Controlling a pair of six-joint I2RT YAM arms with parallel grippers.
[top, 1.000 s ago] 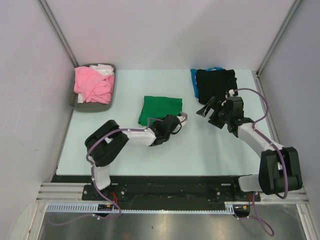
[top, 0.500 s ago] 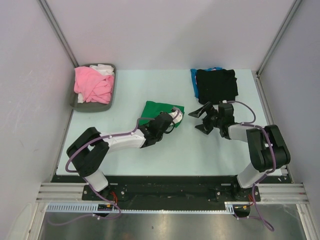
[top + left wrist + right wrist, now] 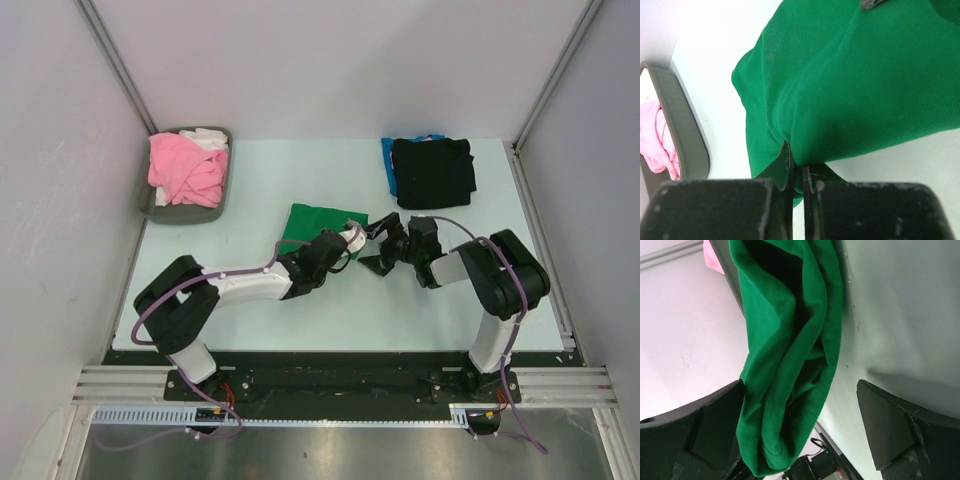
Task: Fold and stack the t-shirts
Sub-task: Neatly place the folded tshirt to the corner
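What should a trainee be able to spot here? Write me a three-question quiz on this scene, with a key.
1. True or false: the left jaws are shut on an edge of the green shirt.
2. What lies in the grey tray? A. a pink shirt and a white one. B. a black shirt. C. a green shirt.
3. Fill in: at the far right of the table, the black shirt lies on top of a ___ one.

Key: 1 true; 2 A; 3 blue.
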